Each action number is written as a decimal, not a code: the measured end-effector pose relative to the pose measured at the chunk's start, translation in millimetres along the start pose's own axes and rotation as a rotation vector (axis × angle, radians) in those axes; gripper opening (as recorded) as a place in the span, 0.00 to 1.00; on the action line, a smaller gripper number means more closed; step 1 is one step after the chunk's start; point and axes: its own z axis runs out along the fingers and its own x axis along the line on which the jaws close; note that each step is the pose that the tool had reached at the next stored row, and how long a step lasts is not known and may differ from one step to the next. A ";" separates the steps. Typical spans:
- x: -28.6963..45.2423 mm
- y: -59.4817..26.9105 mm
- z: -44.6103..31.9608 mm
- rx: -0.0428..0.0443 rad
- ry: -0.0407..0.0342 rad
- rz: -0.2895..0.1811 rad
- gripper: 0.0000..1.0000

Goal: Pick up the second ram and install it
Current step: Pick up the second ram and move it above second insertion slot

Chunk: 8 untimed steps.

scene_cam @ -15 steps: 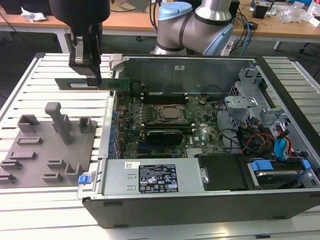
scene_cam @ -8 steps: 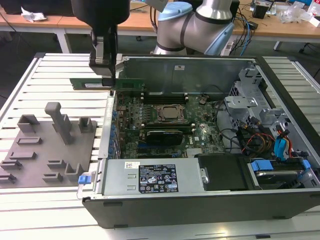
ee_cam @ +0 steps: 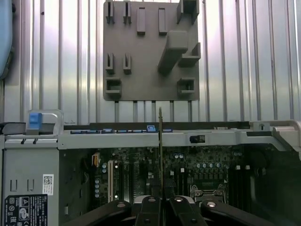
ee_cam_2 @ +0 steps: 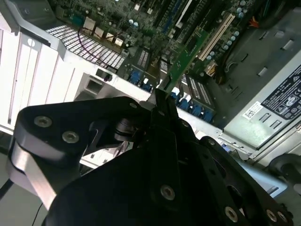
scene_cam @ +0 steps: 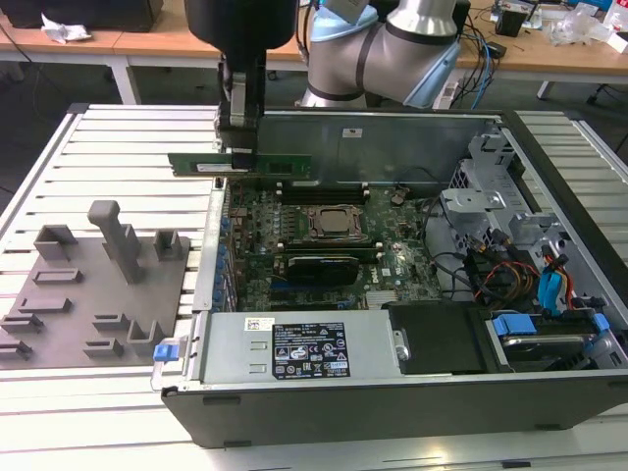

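The second ram, a thin green circuit-board stick, hangs level in the air over the open computer case's wall on the exterior view's left. My gripper is shut on its middle from above. In the second wrist view the ram sticks out beyond the black fingers over the motherboard. In the first wrist view the stick shows edge-on as a thin line rising from the gripper. Black memory sockets lie on the motherboard beside the processor socket, below and to the right of the ram.
A grey fixture plate with raised blocks lies on the slatted table left of the case, also seen in the first wrist view. The case holds a power supply at the front, drive bays and cables at the right.
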 end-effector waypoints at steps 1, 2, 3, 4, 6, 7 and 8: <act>-0.1 -3.7 -0.2 -0.0003 0.0000 0.000 0.13; -0.2 -9.3 -0.6 -0.0008 0.0000 0.000 0.13; -0.3 -15.2 -1.0 -0.0013 0.0000 0.000 0.13; -0.3 -18.7 -1.2 -0.0017 0.0001 0.000 0.13; -0.4 -26.1 -1.7 -0.0024 0.0000 0.000 0.13; -0.5 -28.6 -1.8 -0.0027 0.0001 0.000 0.13; -0.5 -30.1 -1.9 -0.0029 0.0001 0.000 0.13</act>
